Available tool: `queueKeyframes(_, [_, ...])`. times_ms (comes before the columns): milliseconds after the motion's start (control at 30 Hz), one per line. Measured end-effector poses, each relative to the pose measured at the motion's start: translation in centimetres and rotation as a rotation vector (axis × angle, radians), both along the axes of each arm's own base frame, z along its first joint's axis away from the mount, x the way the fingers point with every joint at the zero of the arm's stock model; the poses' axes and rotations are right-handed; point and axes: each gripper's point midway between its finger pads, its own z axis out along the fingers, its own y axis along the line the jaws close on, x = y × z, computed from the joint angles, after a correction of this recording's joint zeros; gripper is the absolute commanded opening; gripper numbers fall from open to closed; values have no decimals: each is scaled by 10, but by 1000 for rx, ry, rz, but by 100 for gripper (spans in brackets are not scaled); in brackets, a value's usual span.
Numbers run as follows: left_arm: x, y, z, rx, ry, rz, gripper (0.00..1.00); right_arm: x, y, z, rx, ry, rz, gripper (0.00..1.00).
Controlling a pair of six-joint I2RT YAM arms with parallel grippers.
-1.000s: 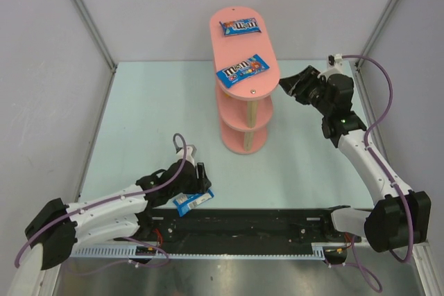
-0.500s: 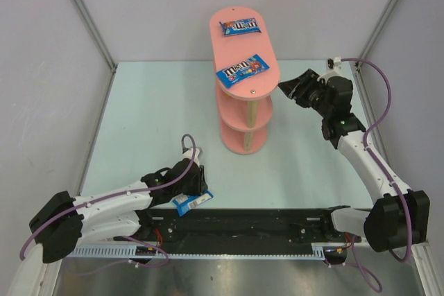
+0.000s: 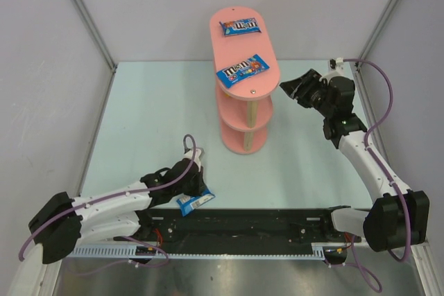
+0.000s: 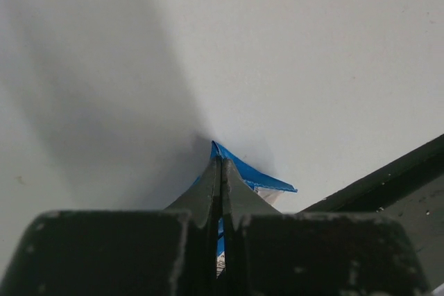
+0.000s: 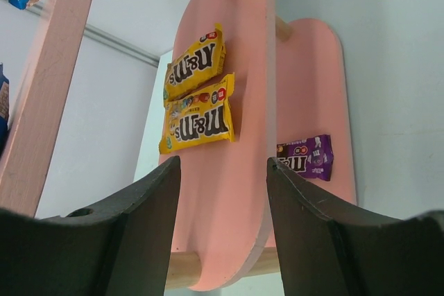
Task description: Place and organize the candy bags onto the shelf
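Note:
A blue candy bag [image 3: 195, 201] lies at the table's near edge beside the black rail. My left gripper [image 3: 197, 186] is shut on its edge; in the left wrist view the jaws [image 4: 220, 162] press together with the bag's blue rim [image 4: 260, 177] sticking out past them. The pink shelf [image 3: 243, 136] stands mid-table with two blue bags [image 3: 240, 28] [image 3: 242, 69] on its top board. My right gripper [image 3: 292, 88] hangs open just right of the shelf, holding nothing. Through its fingers [image 5: 223, 164] I see two yellow bags [image 5: 196, 62] [image 5: 200, 117] on the middle board and a purple bag [image 5: 307, 156] on the bottom board.
A black rail [image 3: 263, 223] runs along the near edge in front of the arm bases. Grey walls with metal corner posts [image 3: 87, 19] close in the pale green table [image 3: 152, 116] on the left, back and right.
My left gripper has closed onto the blue bag at the near edge, and the bag has shifted slightly. The right arm has barely moved.

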Motion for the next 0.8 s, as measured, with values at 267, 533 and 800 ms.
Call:
queueKeyframes(267, [7, -27, 78, -295, -175, -44, 0, 1, -7, 1, 10, 3, -2, 57])
queueKeyframes(533, [-6, -32, 224, -843, -576, -127, 0, -14, -11, 6, 45, -18, 41, 69])
queueKeyframes(800, [-3, -34, 254, -953, -682, -132, 0, -47, 2, 8, 108, -20, 131, 71])
